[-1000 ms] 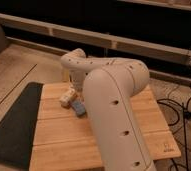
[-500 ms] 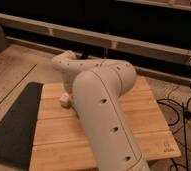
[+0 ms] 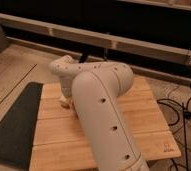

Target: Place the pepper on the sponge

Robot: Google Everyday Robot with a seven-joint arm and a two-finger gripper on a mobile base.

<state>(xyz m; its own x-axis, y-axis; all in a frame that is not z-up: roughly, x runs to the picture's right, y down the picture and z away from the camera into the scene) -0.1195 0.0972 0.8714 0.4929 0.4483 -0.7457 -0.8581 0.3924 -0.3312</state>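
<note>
pepper hidden and sponge partly hidden behind the arm [image 3: 101,115]; can't tell whether pepper lies on sponge, so progress unknown; gripper also out of sight past the arm's bend, spread or pinching can't be told; arm is a smooth, rounded cream shell with small holes; tabletop [image 3: 144,125] pale wood planks; dark matte mat [image 3: 14,125] beside it

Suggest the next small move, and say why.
Probably a slow, short descent of the pincer, nothing larger. The arm bends down over the board's left side and hides the pincer, pepper and part of the sponge, so contact cannot be judged.
</note>
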